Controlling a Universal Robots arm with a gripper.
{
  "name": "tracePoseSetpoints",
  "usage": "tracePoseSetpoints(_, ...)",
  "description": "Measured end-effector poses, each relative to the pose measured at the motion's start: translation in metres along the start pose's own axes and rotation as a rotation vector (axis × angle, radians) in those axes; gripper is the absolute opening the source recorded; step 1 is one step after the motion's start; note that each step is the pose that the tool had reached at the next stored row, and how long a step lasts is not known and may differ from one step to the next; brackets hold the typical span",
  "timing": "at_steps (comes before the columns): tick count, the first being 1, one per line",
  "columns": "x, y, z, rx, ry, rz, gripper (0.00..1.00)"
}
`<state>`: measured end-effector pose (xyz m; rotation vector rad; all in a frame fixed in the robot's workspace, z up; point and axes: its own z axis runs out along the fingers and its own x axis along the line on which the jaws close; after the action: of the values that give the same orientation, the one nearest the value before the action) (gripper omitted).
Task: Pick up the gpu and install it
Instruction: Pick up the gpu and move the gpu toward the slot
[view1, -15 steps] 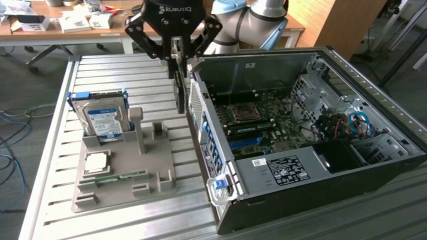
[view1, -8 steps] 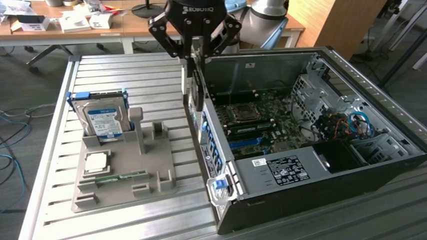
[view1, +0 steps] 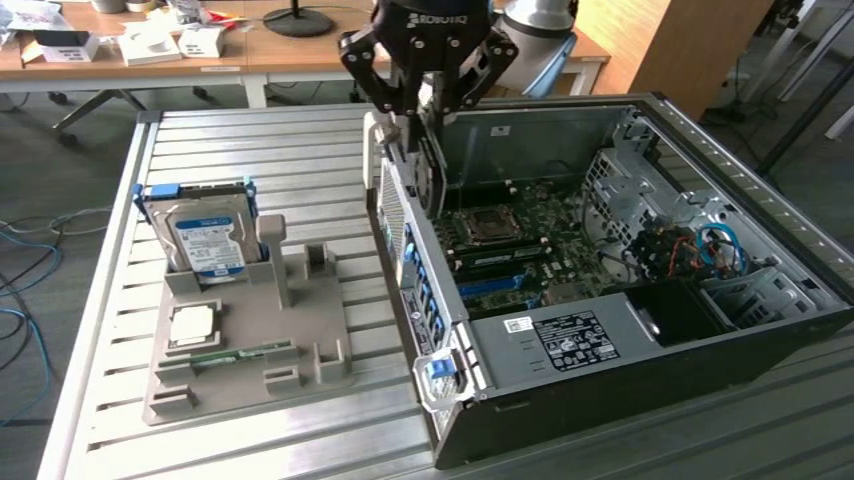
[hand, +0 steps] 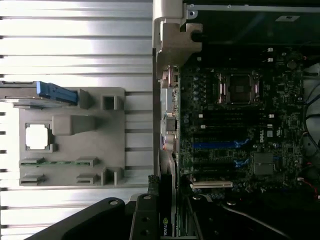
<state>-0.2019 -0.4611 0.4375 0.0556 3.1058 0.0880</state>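
Exterior view, item one: black two-fingered pincer (view1: 434, 100) on the arm, hanging over the rear wall of the open black-and-grey computer case (view1: 747, 170). The jaws are partly closed and clamped on the upper edge of the gpu.

Item two: the gpu (view1: 424, 170), a thin, dark, long circuit card with a pale grey metal bracket at one end. It hangs on edge from the pincer, just inside the case's rear wall and above the board, and appears clear of any slot. In the wrist view the card (hand: 167, 190) runs out from between the fingers (hand: 145, 220) along that wall.

Item three: green-black motherboard (view1: 534, 230) on the floor of the case, with blue expansion slots (view1: 501, 285) showing empty.

Item four: grey moulded parts tray (view1: 314, 320), outside the case on the exterior view's left. It holds:
- a silver hard drive with a blue-white label (view1: 207, 240), standing upright
- a square silver processor chip (view1: 194, 325)
- a narrow green memory stick (view1: 240, 352)

Item five: slatted aluminium table (view1: 267, 150) under the case and tray.

Status, by judgement: the pick-up is complete. The card is carried over the case but not yet seated, so the install is undone.
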Motion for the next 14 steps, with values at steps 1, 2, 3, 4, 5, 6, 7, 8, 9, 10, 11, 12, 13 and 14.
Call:
tracePoseSetpoints(1,-0.004,0.0001,0.0002,-0.0001,-0.0001,0.0,0.26)
tracePoseSetpoints(2,-0.007,0.0003,0.0003,-0.0001,0.0,0.0,0.26)
tracePoseSetpoints(3,-0.011,0.0004,0.0004,-0.0001,0.0,0.0,0.26)
tracePoseSetpoints(4,-0.014,0.0005,0.0006,-0.0002,-0.0001,0.0,0.26)
tracePoseSetpoints(5,-0.018,0.0006,0.0007,-0.0001,0.0,0.0,0.26)
tracePoseSetpoints(6,-0.021,0.0007,0.0007,-0.0001,0.0001,0.0,0.26)
tracePoseSetpoints(7,-0.024,0.0008,0.0009,-0.0002,0.0,0.0,0.26)
tracePoseSetpoints(8,-0.027,0.001,0.001,-0.0001,0.0,0.0,0.26)
tracePoseSetpoints(9,-0.03,0.0011,0.0011,-0.0001,0.0,0.0,0.26)
tracePoseSetpoints(10,-0.033,0.0012,0.0013,-0.0002,0.0,0.0,0.26)
tracePoseSetpoints(11,-0.037,0.0013,0.0014,-0.0003,0.0,0.0,0.26)
tracePoseSetpoints(12,-0.04,0.0014,0.0015,-0.0004,0.0,0.0,0.26)
tracePoseSetpoints(13,-0.043,0.0015,0.0016,-0.0006,0.0,0.0,0.26)
tracePoseSetpoints(14,-0.046,0.0016,0.0017,-0.0008,0.0001,0.0,0.26)
